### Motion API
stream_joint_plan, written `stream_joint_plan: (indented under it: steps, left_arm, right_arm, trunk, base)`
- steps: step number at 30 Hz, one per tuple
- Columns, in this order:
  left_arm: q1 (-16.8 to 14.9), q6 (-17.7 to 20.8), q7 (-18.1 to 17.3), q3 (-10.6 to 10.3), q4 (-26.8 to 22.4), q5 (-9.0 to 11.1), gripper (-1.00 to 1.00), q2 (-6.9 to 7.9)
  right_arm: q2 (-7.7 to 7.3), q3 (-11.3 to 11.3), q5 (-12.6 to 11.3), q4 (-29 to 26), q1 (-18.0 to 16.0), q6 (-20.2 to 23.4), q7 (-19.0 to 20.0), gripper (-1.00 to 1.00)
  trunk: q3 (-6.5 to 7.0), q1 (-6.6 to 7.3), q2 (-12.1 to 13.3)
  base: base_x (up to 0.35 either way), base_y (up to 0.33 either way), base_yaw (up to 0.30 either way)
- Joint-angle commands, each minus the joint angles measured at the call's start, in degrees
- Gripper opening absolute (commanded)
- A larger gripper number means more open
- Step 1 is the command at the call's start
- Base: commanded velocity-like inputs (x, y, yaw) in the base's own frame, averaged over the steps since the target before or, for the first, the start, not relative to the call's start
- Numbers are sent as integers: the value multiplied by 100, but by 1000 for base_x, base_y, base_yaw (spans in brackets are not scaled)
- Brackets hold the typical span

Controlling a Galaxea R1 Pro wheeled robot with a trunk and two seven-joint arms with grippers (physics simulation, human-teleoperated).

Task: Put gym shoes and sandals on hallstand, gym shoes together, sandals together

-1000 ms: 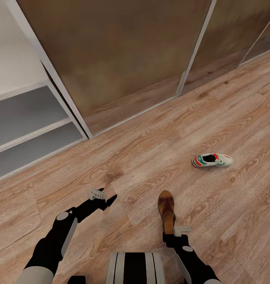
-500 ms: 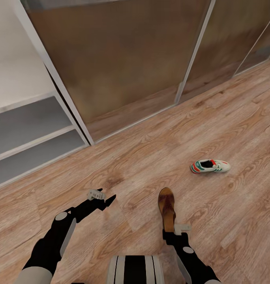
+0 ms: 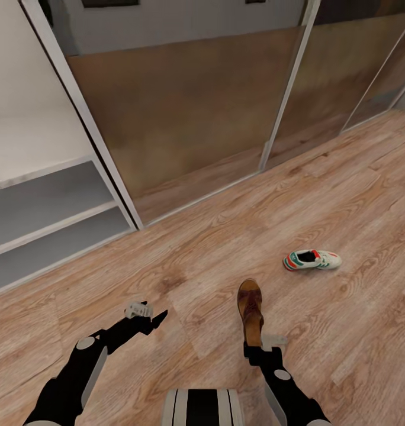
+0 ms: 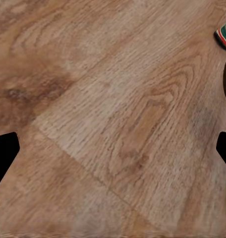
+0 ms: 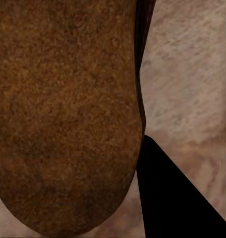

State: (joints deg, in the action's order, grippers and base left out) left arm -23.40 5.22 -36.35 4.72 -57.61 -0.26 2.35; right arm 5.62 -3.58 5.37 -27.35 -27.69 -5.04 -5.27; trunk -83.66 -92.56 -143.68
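Observation:
A brown sandal [image 3: 250, 307] sticks out forward from my right gripper [image 3: 257, 344], which is shut on its rear end, above the wood-grain corridor floor [image 3: 214, 248]. In the right wrist view the sandal [image 5: 68, 114] looms close beside one black finger [image 5: 177, 198]. One white gym shoe [image 3: 312, 260] with green stripes lies on the floor to the right, ahead of the sandal. My left gripper [image 3: 152, 313] hangs open and empty over bare planks, its fingertips [image 4: 1, 153] far apart. The pale hallstand [image 3: 31, 148] stands at the left, its two open tiers below the bench.
Tall brown sliding panels [image 3: 185, 106] with pale frames line the wall ahead, right of the hallstand. My base [image 3: 202, 407] shows at the bottom middle. A corner of the gym shoe [image 4: 224, 34] shows in the left wrist view.
The camera has moved: floor, rack and gym shoe sit lower in the picture. The right gripper still holds the sandal. The left arm has dropped slightly in the view.

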Motion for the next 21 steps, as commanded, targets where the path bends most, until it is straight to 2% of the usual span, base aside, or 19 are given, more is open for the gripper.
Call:
stream_joint_plan:
  steps: [1, 7, 10, 12, 15, 17, 21]
  left_arm:
    - [22, 16, 13, 70, 110, -1, 100, 2]
    - [51, -164, 251, 467, 765, -7, 100, 11]
    - [90, -623, 290, 677, 1076, -5, 100, 33]
    - [223, -1212, 313, 875, 1474, 0, 100, 45]
    - [278, -1467, 320, 956, 1691, 25, 100, 72]
    - [285, -1503, 322, 971, 1721, 36, 100, 90]
    - [300, -1525, 328, 998, 1746, 52, 100, 143]
  right_arm:
    - [-6, -40, 34, -1, -1, -12, -2, -100]
    - [-196, -17, 48, 1, 1, -14, 20, -100]
    - [-316, -11, 56, 21, 2, -20, 24, -100]
    - [-521, -8, 54, 46, 14, -122, 32, -100]
    - [-706, -11, 52, 58, 124, -441, 39, -100]
    - [-794, -15, 43, 75, 230, -600, 33, -100]
    - [-864, -24, 37, 137, 360, -864, 28, -100]
  trunk:
    - [29, 3, 0]
    - [216, 19, 8]
    - [309, 26, 12]
    - [372, 31, 15]
    - [465, 39, 19]
    - [528, 44, 22]
    - [652, 55, 27]
  base:
    - [0, 0, 0]
    - [0, 0, 0]
    - [0, 0, 0]
    - [0, 0, 0]
    - [0, 0, 0]
    - [0, 0, 0]
    - [0, 0, 0]
